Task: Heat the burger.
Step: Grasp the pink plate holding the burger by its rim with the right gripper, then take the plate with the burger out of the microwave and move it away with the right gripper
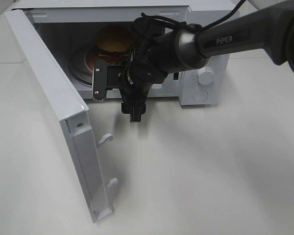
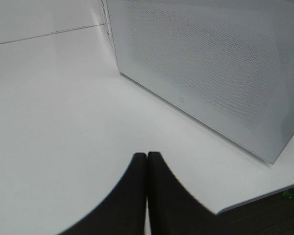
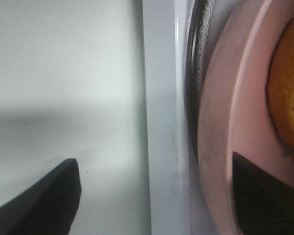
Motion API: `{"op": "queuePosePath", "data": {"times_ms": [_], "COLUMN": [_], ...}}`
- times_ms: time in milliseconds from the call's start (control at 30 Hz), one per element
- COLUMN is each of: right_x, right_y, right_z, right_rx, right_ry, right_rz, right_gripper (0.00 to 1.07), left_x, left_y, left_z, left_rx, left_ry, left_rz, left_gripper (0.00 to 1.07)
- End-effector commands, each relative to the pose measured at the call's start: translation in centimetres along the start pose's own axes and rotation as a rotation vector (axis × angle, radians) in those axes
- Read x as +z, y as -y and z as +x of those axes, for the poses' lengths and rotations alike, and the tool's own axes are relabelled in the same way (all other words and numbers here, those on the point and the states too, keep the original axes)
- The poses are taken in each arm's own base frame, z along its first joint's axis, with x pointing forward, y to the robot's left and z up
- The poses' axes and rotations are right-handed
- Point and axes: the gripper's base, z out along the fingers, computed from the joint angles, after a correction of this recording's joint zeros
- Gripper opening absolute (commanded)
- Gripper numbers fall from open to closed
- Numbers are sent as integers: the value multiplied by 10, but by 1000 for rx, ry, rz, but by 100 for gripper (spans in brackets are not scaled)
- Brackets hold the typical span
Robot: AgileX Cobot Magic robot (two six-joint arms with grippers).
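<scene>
Now | step: loading still going on, plate being adjusted | burger (image 1: 114,41) is seen on pink plate (image 1: 89,61) inside microwave (image 1: 206,54) | right gripper (image 3: 152,196) spread, empty at opening | left gripper (image 2: 147,161) pressed together | next: plate rim to be gripped by right gripper, plate shifted inside

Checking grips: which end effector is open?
The right end effector, its jaws wide apart beside the plate; the left end effector is shut tight.
</scene>
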Motion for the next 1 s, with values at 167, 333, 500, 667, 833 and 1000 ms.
{"op": "queuePosePath", "data": {"times_ms": [167,333,500,667,833,1000], "right_x": [0,0,0,0,0,0], "right_y": [1,1,1,1,0,1], "right_z": [1,1,1,1,1,1], "right_rx": [15,15,14,28,50,49], "right_ry": [-1,-2,-3,-6,-9,-8], "right_rz": [2,2,2,0,-1,-1], "right_gripper": [63,52,35,9,0,0], "left_x": [-3,-3,-3,-3,-3,-3], "left_y": [0,0,0,0,0,0], "left_z": [1,1,1,1,1,1], "left_rx": [-5,-5,-5,-5,-5,-5], "left_ry": [33,33,33,33,33,33], "left_rz": [-4,-4,-4,-4,-4,-4], "left_gripper": [0,0,0,0,0,0]}}
